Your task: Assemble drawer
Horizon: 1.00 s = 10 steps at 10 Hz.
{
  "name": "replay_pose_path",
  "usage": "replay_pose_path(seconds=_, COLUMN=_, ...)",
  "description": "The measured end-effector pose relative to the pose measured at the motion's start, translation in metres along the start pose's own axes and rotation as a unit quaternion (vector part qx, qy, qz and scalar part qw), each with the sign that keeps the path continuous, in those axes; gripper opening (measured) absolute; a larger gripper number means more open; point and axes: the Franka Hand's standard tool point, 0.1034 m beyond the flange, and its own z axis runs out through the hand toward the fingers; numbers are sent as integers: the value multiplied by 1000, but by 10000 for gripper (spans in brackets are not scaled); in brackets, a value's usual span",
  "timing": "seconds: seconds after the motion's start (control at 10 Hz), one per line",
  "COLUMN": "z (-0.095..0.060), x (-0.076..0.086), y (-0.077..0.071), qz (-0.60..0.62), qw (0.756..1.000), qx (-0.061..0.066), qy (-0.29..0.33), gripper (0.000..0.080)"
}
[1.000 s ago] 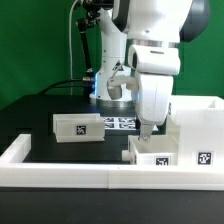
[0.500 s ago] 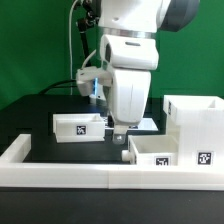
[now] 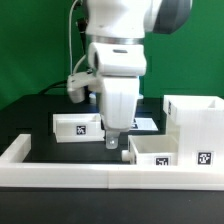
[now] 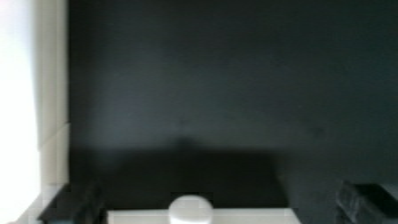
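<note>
The tall white box shell (image 3: 196,122) stands at the exterior view's right. One small tray (image 3: 78,127) lies at the left and a second tray (image 3: 160,151) lies at the shell's left side. All of them bear square tags. My gripper (image 3: 114,141) hangs low over the black table between the two trays, just beside the second tray's left end. It is open and empty. In the wrist view the gripper (image 4: 217,206) has its dark fingers (image 4: 71,204) wide apart. A white tray edge with a round knob (image 4: 187,208) shows between them.
A low white rail (image 3: 70,166) edges the table's front and left. The marker board (image 3: 146,124) lies flat behind the gripper. A white strip (image 4: 25,100) runs along one side of the wrist view.
The arm has swung toward the exterior view's left, from beside the box shell to the gap between the two trays. The gripper stayed open and empty.
</note>
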Motion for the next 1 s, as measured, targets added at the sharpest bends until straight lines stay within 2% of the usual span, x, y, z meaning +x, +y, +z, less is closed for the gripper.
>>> replay_pose_path(seconds=0.3, z=7, x=-4, y=5, qz=-1, qw=998, qx=-9, qy=60, gripper=649)
replay_pose_path(seconds=0.6, z=16, x=-5, y=4, qz=19, qw=993, qx=1, qy=119, gripper=649)
replay_pose_path(seconds=0.9, z=21, x=11, y=4, qz=28, qw=992, qx=5, qy=125, gripper=649)
replay_pose_path(seconds=1.0, z=24, x=15, y=5, qz=29, qw=992, qx=1, qy=125, gripper=649)
